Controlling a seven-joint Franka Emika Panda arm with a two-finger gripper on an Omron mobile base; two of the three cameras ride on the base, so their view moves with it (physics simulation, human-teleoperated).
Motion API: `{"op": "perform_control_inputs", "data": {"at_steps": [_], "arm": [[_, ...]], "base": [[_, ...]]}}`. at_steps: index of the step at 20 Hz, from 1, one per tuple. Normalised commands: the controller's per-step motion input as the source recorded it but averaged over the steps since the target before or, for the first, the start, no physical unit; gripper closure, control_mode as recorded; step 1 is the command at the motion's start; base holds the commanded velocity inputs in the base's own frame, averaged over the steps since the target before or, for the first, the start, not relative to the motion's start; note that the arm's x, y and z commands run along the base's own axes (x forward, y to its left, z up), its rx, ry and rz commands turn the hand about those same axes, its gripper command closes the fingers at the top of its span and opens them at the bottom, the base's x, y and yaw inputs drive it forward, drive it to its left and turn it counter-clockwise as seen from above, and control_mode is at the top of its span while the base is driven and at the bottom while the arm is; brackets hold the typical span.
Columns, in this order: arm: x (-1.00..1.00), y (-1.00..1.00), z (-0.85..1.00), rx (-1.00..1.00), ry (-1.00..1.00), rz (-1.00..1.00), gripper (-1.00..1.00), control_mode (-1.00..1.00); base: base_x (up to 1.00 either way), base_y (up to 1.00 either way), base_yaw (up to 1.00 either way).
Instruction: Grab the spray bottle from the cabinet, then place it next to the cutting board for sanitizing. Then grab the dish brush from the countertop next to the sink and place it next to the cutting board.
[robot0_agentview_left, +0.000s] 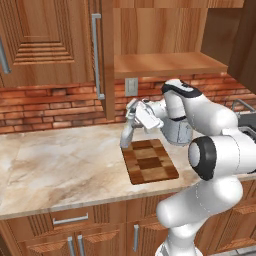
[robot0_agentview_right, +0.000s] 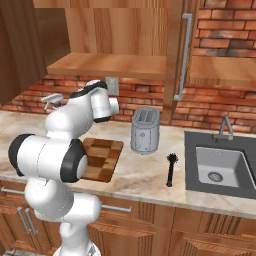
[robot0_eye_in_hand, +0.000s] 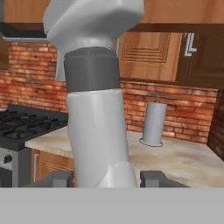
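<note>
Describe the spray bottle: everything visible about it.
The spray bottle is pale grey-white plastic with a dark grey collar under its trigger head. It stands about upright, held between the fingers of the gripper. In the left base view it appears at the back left corner of the checkered cutting board; whether its base is in contact with the countertop cannot be told.

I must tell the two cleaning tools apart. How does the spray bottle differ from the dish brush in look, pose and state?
The spray bottle is pale grey-white and bulky; the dish brush is black and slim. The spray bottle stands upright, while the dish brush lies flat on the countertop. The spray bottle is held between the jaws at the cutting board's far left corner; the dish brush lies free beside the sink.
</note>
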Motion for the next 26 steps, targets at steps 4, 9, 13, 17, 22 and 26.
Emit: {"op": "perform_control_inputs", "data": {"at_steps": [4, 9, 13, 17, 22, 26], "arm": [[0.16, 0.19, -0.33, -0.13, 0.08, 0.0, 1.0, -1.0], [0.04, 0.05, -0.35, -0.05, 0.0, 0.04, 1.0, -1.0], [0.03, 0.04, -0.38, 0.02, -0.01, 0.04, 1.0, -1.0], [0.02, 0.01, -0.36, 0.09, -0.06, 0.04, 1.0, -1.0], [0.08, 0.17, -0.33, 0.01, 0.01, 0.02, 1.0, -1.0], [0.1, 0.28, -0.06, -0.03, 0.11, 0.0, 1.0, -1.0]], "base": [[0.0, 0.0, 0.0], [0.0, 0.0, 0.0], [0.0, 0.0, 0.0], [0.0, 0.0, 0.0], [0.0, 0.0, 0.0], [0.0, 0.0, 0.0]]}}
